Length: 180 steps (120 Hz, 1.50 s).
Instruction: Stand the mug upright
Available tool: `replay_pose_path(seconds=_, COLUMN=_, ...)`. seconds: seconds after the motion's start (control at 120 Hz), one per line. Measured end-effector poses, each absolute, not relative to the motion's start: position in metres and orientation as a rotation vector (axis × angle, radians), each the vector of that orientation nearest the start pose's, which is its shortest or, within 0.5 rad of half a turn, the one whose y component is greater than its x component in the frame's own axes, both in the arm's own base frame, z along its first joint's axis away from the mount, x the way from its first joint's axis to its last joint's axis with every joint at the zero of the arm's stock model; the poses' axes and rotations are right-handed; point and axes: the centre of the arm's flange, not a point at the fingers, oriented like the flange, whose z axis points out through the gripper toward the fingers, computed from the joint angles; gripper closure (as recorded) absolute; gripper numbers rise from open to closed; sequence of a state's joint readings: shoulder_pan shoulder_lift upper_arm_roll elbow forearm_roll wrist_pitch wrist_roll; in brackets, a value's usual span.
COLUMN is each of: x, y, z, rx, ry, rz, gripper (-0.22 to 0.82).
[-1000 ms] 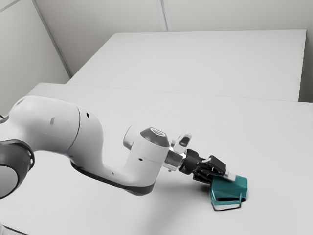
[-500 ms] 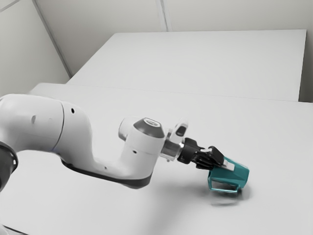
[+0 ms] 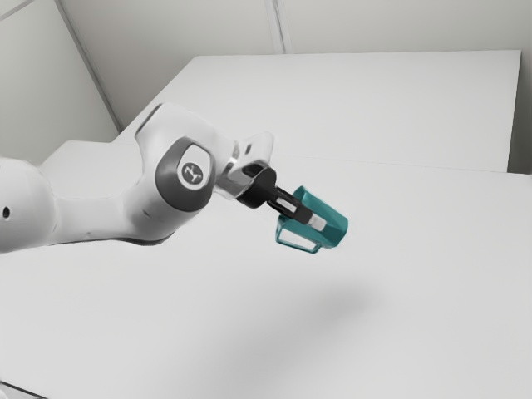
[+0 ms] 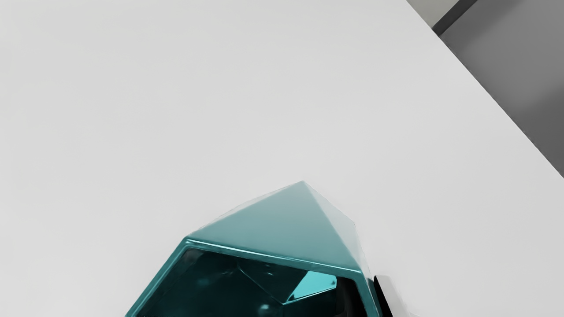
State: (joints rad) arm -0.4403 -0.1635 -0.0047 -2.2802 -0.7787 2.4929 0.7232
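My gripper (image 3: 314,221) pinched the wall of a teal mug (image 3: 334,221) above a pale table (image 3: 440,324), one finger (image 4: 350,297) inside the mouth and the other (image 4: 390,293) against the outside. The mug hung tilted rather than upright, mouth toward the exterior view's left and base angled down toward its right. Its handle (image 3: 298,248) was on the near side and its shadow (image 3: 332,307) lay apart on the tabletop.

I judged the mug light and stiff, likely glazed or glassy, with flat facets that could slide under the pads and a rim (image 4: 273,255) that might chip in a hard landing. The wall looked the soundest place to take hold, with the pads flat on one facet, well down from the lip; the handle, thin and off to one side, would probably have let the body swing. A grip on one side alone left some risk of the mug pivoting.

Half a second earlier the mug was low over the tabletop, nearer and farther to the exterior view's right. It had since risen and traveled toward that view's left, its base dipping somewhat more, while my arm (image 3: 141,199) folded back with its wrist turned.
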Motion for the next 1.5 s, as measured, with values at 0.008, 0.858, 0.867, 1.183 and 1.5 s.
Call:
replay_pose_path(seconds=0.008, x=0.473, y=-0.219, z=0.462, rx=2.451, ry=-0.798, rz=0.57, gripper=0.78)
replay_pose_path(seconds=0.858, x=0.513, y=-0.055, z=0.389, rx=3.127, ry=-0.672, rz=-0.028, gripper=0.78)
replay_pose_path(seconds=0.867, x=0.513, y=-0.055, z=0.388, rx=3.128, ry=-0.67, rz=-0.029, gripper=0.78)
replay_pose_path(seconds=1.183, x=0.523, y=-0.059, z=0.371, rx=3.159, ry=-0.631, rz=0.036, gripper=0.78)
replay_pose_path(seconds=1.5, x=0.529, y=-0.055, z=0.347, rx=3.174, ry=-0.581, rz=0.055, gripper=0.78)
